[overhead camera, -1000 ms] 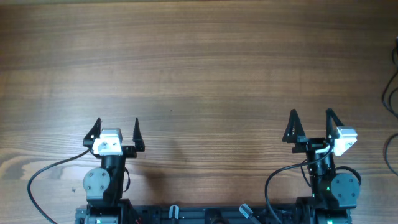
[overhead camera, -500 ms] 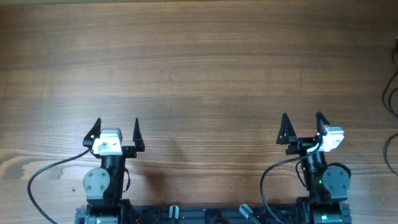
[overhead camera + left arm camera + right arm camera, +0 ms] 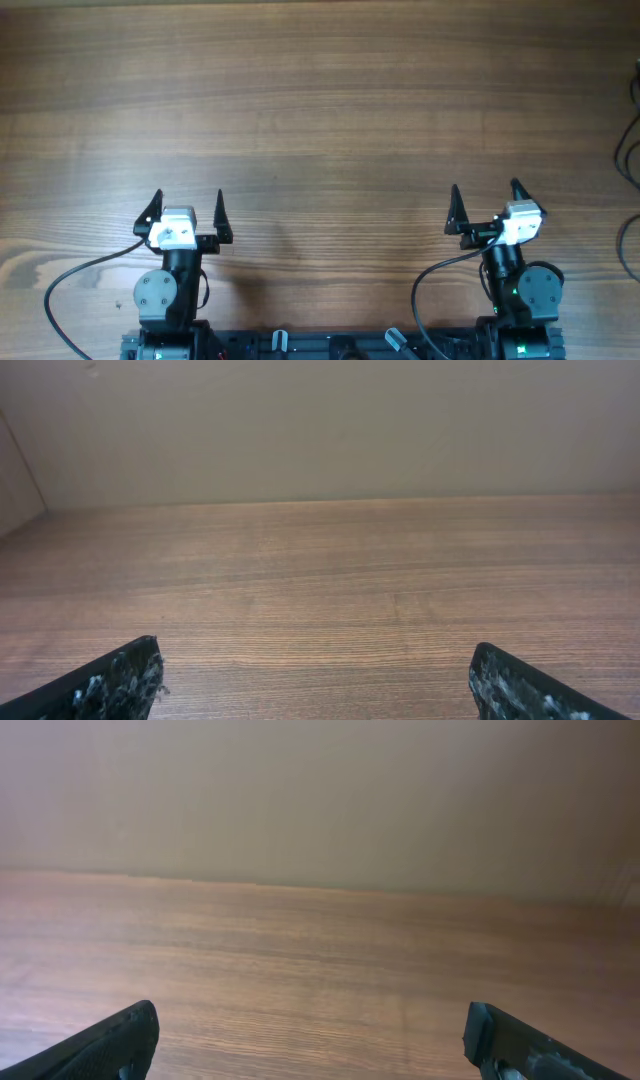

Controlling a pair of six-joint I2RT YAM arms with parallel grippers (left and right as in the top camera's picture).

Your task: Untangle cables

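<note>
The cables (image 3: 620, 156) at the right edge of the table (image 3: 320, 100) show only as thin black loops, mostly cut off from view and well apart from both claws. By the table's near edge the right gripper (image 3: 486, 188) has its jaws spread wide, holding nothing. Toward the table's left, the left gripper (image 3: 188, 196) is equally wide and empty.

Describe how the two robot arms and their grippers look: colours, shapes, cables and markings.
The left arm and right arm are black, each with a round grey joint disc. The left gripper and right gripper each have two black, pointed fingers and a white block. A black cable loops from each base. The right arm shows a green light. The left fingers look white-speckled.
</note>
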